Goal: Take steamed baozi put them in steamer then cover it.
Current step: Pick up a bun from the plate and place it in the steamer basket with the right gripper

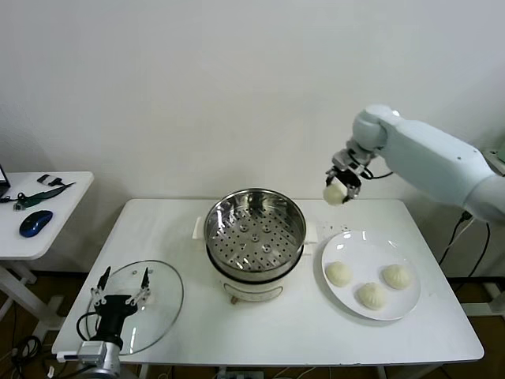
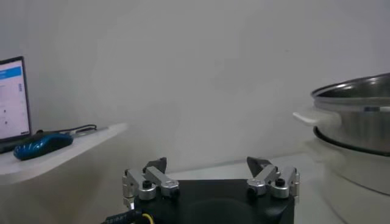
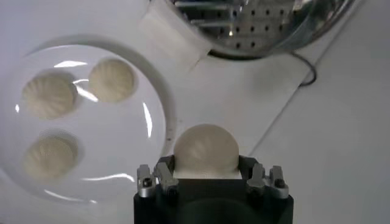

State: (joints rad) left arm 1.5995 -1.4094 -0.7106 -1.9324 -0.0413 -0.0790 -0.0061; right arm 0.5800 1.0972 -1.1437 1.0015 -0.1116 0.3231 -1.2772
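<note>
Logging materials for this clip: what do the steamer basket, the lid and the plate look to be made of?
Steamer basket: polished metal, probably stainless steel; mirror-bright walls, perforated floor. Lid, on the table under the open left gripper: clear glass, since the table shows through it. Plate: glossy white, likely ceramic or melamine; sharp highlights.

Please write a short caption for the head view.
Right gripper holds a bun above the table, between steamer and plate.

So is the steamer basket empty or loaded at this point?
Empty: the steamer shows only its bare perforated floor. Three baozi sit on the plate; the right gripper holds the fourth.
</note>
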